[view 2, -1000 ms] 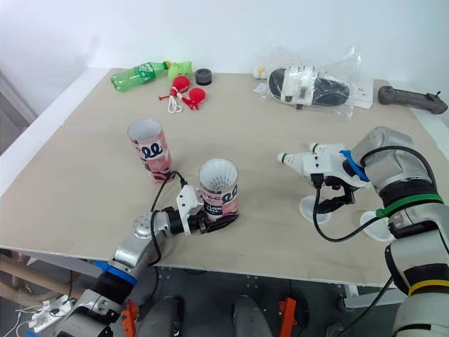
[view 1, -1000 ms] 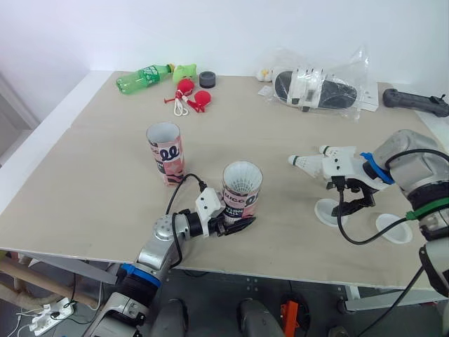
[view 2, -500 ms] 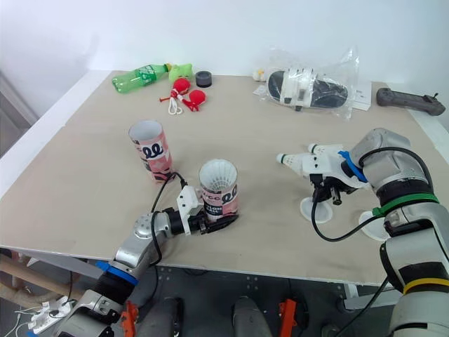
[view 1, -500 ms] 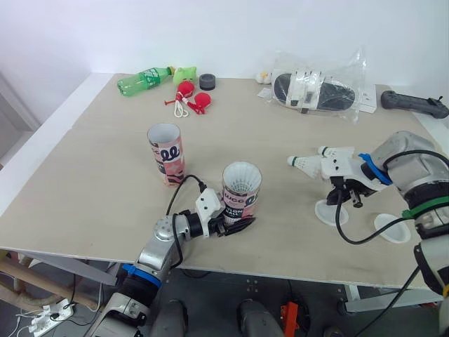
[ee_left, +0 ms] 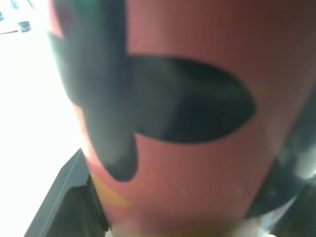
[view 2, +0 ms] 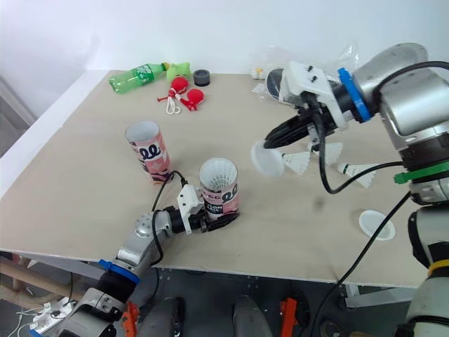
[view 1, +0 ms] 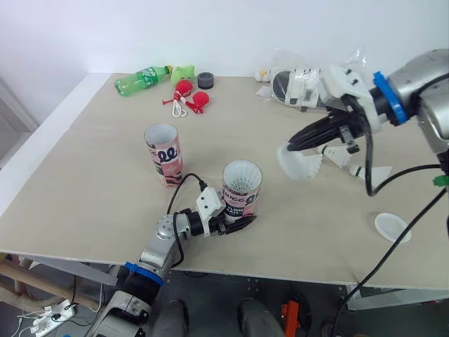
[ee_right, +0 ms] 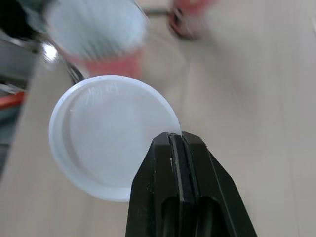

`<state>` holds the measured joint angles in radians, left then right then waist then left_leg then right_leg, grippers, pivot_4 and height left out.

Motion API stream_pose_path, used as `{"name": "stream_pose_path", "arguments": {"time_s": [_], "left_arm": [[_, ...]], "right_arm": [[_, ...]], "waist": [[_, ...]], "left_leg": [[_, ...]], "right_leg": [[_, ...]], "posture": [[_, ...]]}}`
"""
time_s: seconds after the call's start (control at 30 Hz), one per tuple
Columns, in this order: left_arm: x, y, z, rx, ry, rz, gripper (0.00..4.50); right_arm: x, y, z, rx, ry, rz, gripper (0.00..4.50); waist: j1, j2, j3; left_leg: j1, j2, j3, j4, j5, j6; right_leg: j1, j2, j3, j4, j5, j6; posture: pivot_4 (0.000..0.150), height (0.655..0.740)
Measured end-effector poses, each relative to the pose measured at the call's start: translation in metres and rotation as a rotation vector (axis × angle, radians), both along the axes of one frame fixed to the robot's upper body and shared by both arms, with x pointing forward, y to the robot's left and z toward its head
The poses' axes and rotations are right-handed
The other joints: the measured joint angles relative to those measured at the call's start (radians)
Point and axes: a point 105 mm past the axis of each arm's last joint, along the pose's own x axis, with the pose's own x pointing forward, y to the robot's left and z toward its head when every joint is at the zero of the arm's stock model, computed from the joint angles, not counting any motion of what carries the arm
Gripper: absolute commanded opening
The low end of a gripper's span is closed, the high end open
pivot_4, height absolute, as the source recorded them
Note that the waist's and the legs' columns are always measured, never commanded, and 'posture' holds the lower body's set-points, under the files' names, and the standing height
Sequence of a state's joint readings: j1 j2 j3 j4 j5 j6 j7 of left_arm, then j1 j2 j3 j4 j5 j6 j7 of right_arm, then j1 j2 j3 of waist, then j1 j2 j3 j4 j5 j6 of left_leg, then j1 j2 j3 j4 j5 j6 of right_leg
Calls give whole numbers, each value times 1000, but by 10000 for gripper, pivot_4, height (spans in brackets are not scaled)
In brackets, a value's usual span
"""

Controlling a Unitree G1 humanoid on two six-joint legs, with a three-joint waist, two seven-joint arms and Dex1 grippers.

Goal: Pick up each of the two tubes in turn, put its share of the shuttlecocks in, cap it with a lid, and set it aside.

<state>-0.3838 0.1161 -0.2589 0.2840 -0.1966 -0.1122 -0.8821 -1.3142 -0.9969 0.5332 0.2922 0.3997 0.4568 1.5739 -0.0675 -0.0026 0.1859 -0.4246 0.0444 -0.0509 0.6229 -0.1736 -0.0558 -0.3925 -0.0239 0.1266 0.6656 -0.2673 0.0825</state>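
A pink tube [view 1: 242, 188] packed with white shuttlecocks stands upright near the table's front edge. My left gripper [view 1: 236, 223] is shut around its lower part, and its printed wall [ee_left: 173, 113] shows close up in the left wrist view. A second pink tube [view 1: 163, 151] stands open-topped to the left, farther back. My right gripper [view 1: 289, 149] is shut on the rim of a white lid [view 1: 299, 163], held in the air to the right of and above the gripped tube. The lid [ee_right: 111, 136] shows its hollow side. Three loose shuttlecocks [view 1: 338, 154] lie on the table under the right arm.
Another white lid [view 1: 391, 227] lies on the table at the front right. Along the far edge are a green bottle [view 1: 144, 77], red items [view 1: 191, 96], a black roll [view 1: 207, 79] and a plastic bag with sandals [view 1: 314, 87].
My right gripper closed on a lid at the front right, lifted it off the table and carried it left toward the filled tube. The left gripper and its tube have not moved.
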Motion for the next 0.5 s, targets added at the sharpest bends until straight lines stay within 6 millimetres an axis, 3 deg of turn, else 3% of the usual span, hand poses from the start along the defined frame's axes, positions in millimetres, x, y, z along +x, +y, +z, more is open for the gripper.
{"name": "stream_pose_path", "arguments": {"time_s": [0.03, 0.23, 0.5], "left_arm": [[0, 0, 0, -1, 0, 1, 29875], [1, -2, 0, -2, 3, -2, 29875], [1, -2, 0, -1, 3, -1, 29875]], "right_arm": [[-4, 19, 3, 5, -16, 73, 762], [-18, 59, 10, 21, -68, 229, 762], [-25, 73, 14, 37, -91, 279, 762]], "waist": [[0, 1, 0], [4, 1, 0], [11, 1, 0]], "left_leg": [[0, 0, -1, -1, 0, 0], [0, 0, -3, 0, 0, 0], [-1, 0, -4, -1, 0, 0]], "right_leg": [[0, 0, -1, 0, 0, 0], [1, 0, -4, 0, 0, 0], [1, 1, -5, 0, 0, -1]], "posture": [[1500, 7400], [1500, 7400], [1500, 7400]]}}
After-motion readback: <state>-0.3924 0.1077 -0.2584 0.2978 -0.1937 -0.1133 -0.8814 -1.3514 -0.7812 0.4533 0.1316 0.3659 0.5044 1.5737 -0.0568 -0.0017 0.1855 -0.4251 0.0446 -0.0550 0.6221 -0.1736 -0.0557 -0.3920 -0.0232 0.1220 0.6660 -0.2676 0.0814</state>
